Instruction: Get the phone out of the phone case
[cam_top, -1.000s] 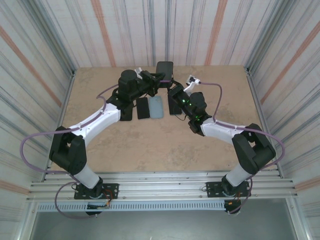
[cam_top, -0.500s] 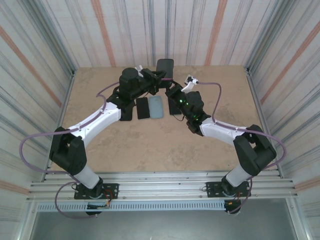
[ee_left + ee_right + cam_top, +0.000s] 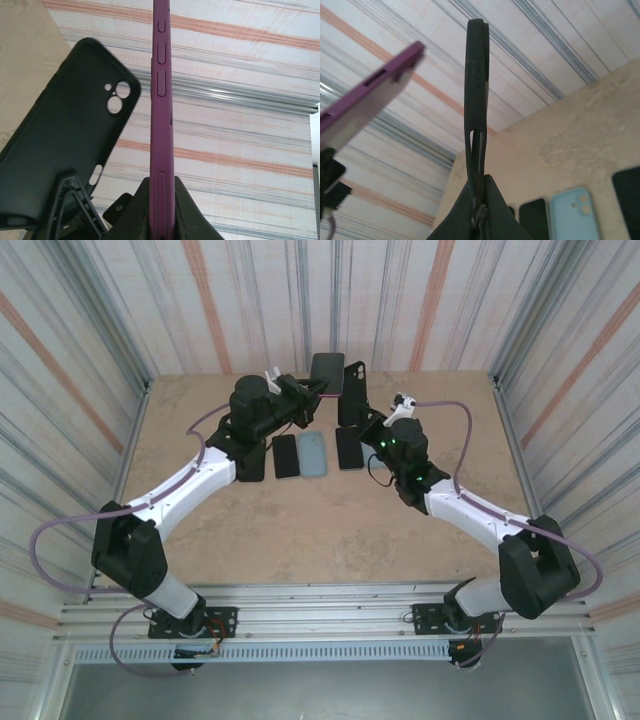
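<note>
Since a second ago the right hand point(image 3: 479, 197), clenched on the black soft phone case point(image 3: 476, 85), has drawn it clear. The purple slab phone point(image 3: 162, 125), pinched in the left hand point(image 3: 161, 215), stands just beside the case, above the tabletop point(image 3: 300, 530).

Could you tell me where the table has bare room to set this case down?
The tan table is bare between the arms, nearer than the row of black phone, light blue case and second black phone, and in its far right corner. The far middle is crowded, under the purple phone and black case.
</note>
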`<act>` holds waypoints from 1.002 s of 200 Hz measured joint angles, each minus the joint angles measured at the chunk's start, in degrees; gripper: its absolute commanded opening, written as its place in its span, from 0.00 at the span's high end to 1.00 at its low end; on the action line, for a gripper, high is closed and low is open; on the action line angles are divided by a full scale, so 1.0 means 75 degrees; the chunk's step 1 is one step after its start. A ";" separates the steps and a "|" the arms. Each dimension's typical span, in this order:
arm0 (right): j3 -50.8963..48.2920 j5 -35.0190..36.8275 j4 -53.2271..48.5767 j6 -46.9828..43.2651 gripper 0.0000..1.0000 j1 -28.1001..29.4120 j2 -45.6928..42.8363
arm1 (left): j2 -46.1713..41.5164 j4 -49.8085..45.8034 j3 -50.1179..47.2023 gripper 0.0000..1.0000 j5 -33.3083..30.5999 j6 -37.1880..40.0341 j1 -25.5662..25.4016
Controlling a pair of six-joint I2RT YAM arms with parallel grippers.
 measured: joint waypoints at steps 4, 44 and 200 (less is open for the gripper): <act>-0.0026 -0.0047 -0.0090 -0.0012 1.00 -0.0050 -0.0041 | 0.0003 0.0015 0.0000 0.97 0.0006 0.0006 0.0000; -0.0140 -0.0708 -0.1014 -0.0227 1.00 -0.0889 -0.0522 | 0.0382 0.0169 0.0012 0.97 0.0003 0.0274 -0.0125; 0.0195 -0.4153 -0.4610 -0.2218 1.00 -0.5266 -0.1212 | 0.5607 0.0635 0.3022 1.00 -0.1218 0.1370 -0.2142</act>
